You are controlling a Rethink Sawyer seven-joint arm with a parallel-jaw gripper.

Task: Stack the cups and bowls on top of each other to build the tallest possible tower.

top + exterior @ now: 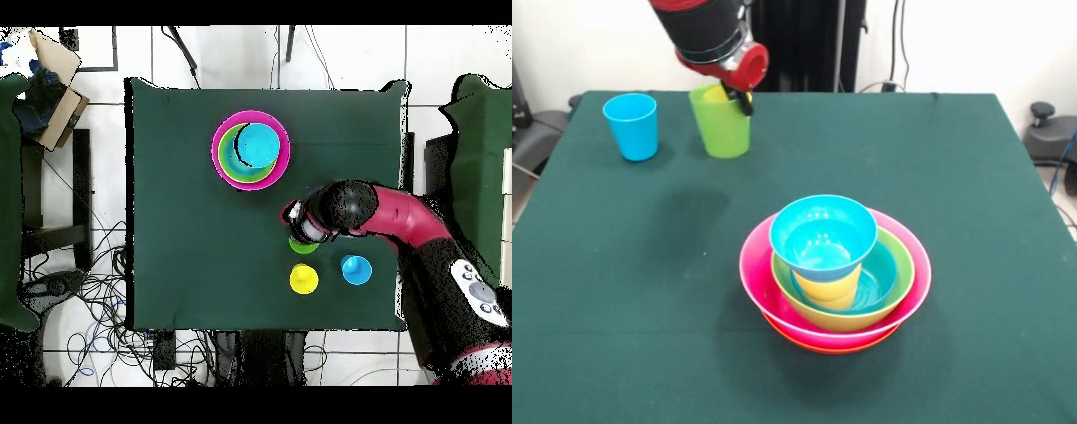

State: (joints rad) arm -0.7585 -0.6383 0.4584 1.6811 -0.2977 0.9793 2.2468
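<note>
Front view: light blue glossy plastic cup [630, 125] stands near the dark green bench's [618, 291] ten o'clock edge. Green plastic cup [721, 124] sits beside it, beneath the fingers [743, 100], whose state is hidden. Multicoloured nested tower [834, 274] occupies centre, open bench around. No writing legible.

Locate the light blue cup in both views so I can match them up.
Front view: light blue cup stands upright at upper left of the table, left of the green cup.
Overhead view: light blue cup sits at lower right of the table, right of the yellow cup.
Shared landmark: the green cup, under the arm's end in both views.
</note>
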